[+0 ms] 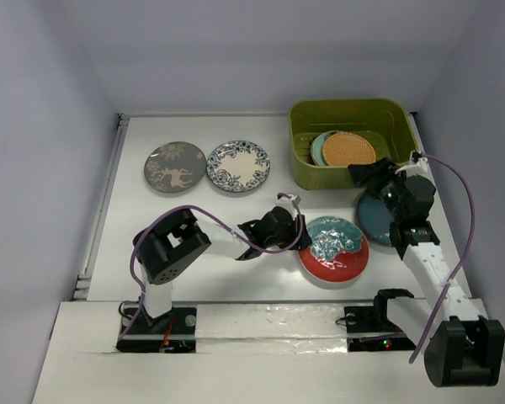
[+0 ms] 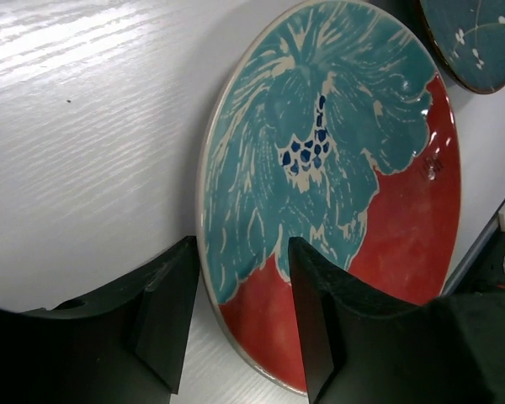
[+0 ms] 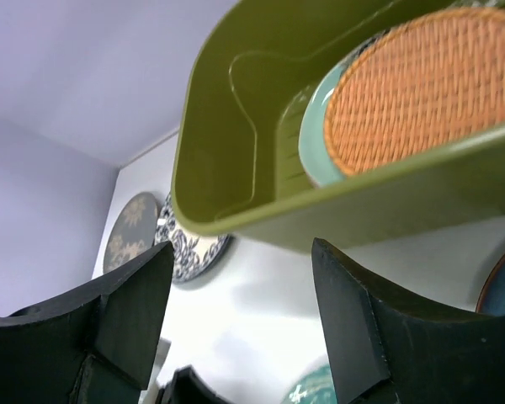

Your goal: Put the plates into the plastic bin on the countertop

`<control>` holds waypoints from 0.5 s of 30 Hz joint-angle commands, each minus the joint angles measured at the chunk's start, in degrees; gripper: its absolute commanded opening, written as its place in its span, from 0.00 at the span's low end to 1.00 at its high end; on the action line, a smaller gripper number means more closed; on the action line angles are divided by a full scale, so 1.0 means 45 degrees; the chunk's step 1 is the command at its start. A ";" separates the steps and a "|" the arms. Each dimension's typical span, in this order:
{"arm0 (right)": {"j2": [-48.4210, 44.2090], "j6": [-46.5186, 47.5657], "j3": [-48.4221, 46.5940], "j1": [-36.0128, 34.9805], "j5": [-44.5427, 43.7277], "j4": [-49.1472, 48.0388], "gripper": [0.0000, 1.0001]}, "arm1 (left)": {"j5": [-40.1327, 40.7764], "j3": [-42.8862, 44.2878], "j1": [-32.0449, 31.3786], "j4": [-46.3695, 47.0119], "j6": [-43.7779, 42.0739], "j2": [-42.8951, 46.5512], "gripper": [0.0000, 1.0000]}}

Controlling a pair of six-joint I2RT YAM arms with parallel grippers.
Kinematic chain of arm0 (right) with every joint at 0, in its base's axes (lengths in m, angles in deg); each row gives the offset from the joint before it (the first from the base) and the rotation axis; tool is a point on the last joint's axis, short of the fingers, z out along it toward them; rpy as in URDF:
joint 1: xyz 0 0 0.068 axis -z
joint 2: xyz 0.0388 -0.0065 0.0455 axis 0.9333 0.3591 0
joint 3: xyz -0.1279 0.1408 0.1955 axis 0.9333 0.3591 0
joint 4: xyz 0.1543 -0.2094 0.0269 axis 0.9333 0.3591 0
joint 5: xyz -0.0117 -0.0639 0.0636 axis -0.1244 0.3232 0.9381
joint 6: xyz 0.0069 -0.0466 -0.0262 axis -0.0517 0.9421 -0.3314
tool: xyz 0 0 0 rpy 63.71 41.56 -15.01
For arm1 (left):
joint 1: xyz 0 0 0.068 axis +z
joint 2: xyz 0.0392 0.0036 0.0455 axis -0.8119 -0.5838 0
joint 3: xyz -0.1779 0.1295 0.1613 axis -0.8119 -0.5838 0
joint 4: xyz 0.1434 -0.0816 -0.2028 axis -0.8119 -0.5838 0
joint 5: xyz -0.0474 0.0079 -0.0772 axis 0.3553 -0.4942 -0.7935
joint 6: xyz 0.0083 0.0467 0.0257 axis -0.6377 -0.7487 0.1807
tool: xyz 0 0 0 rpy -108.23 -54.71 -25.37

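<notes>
Left fingers (image 2: pixel 164 311) partly open astride the red-and-teal plate (image 2: pixel 337 168) rim, unclamped, right fingers (image 3: pixel 370 328) wide apart, empty, just outside green bin (image 3: pixel 236 126), open table (image 2: pixel 84 126) left of plate.

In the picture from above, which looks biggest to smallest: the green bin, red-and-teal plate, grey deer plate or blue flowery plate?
1. green bin
2. red-and-teal plate, maybe only because it lies nearer the camera
3. grey deer plate and blue flowery plate: they look alike
</notes>
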State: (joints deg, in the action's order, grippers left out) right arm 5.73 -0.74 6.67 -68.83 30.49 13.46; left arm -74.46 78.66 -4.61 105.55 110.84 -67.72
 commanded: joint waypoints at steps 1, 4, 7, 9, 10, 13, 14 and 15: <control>-0.0991 -0.0011 0.0348 -0.0144 0.0643 -0.0720 0.72 | -0.0512 0.0251 -0.0077 0.1038 0.0231 -0.0214 0.43; -0.1616 0.0029 0.0562 -0.0144 0.0643 -0.0426 0.72 | -0.0512 0.0115 -0.0077 0.1468 0.0464 -0.0643 0.31; -0.2028 0.0068 0.0816 -0.0144 0.0683 -0.0075 0.72 | -0.0318 -0.0216 0.0078 0.1819 0.0912 -0.0781 0.00; -0.2496 0.0048 0.1070 -0.0260 0.0799 -0.0015 0.71 | -0.0317 -0.0919 0.0389 0.2404 0.1128 -0.0373 0.00; -0.2788 0.0145 0.1323 -0.0261 0.0877 0.0179 0.69 | -0.0278 -0.1540 0.0508 0.2716 0.1245 0.0190 0.00; -0.3122 0.0263 0.1734 -0.0377 0.1208 0.0434 0.44 | -0.0044 -0.2403 0.0995 0.2738 0.1266 0.1461 0.00; -0.3220 0.0282 0.1987 -0.0552 0.1481 0.0493 0.31 | -0.0044 -0.2986 0.1133 0.2680 0.1285 0.2509 0.00; -0.3317 0.0263 0.2105 -0.0689 0.1599 0.0532 0.00 | -0.0063 -0.3301 0.1270 0.2660 0.1324 0.3100 0.00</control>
State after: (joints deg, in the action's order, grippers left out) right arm -8.02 -0.08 14.52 -70.23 34.42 14.99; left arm -77.06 67.38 -1.42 116.72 118.49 -63.24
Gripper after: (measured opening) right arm 0.149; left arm 0.105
